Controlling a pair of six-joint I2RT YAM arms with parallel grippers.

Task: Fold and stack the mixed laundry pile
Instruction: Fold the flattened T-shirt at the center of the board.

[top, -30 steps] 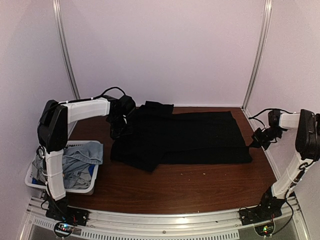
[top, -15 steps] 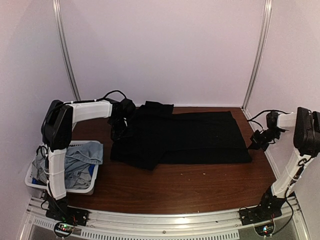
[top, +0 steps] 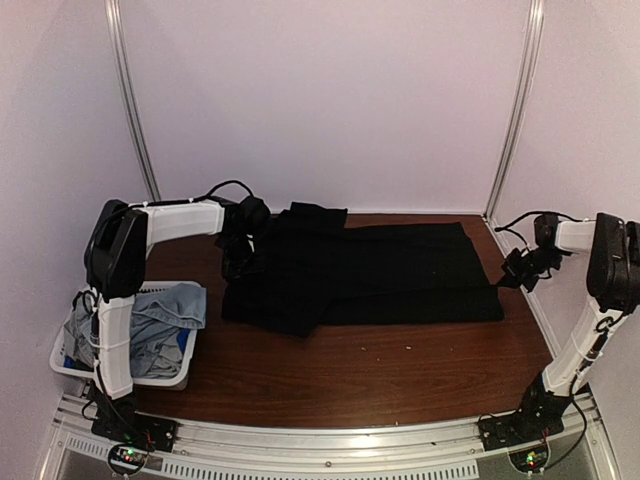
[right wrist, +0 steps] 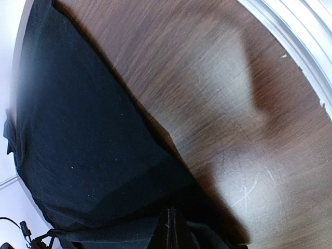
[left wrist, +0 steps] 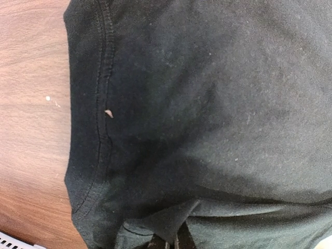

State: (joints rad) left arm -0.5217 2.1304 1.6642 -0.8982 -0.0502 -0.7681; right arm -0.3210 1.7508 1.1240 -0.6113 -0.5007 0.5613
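Observation:
A large black shirt [top: 380,270] lies spread flat across the back half of the brown table [top: 380,370], its left part folded over. My left gripper [top: 236,265] is at the shirt's left edge. In the left wrist view it [left wrist: 174,243] is shut on a pinched fold of the black shirt [left wrist: 207,104] beside the stitched hem. My right gripper [top: 503,283] is at the shirt's right edge; close up it [right wrist: 170,233] is shut on the dark cloth [right wrist: 78,145]. The other garments, light-blue denim [top: 160,315] among them, lie in the basket.
A white slatted basket [top: 70,368] stands at the table's front left corner beside the left arm's base. Pale walls and metal posts close in the back and sides. The table's white right rim [right wrist: 306,31] runs close to my right gripper.
The right wrist has drawn slightly back toward the wall, holding the shirt's right edge. The left arm has shifted a little; the shirt lies almost as before.

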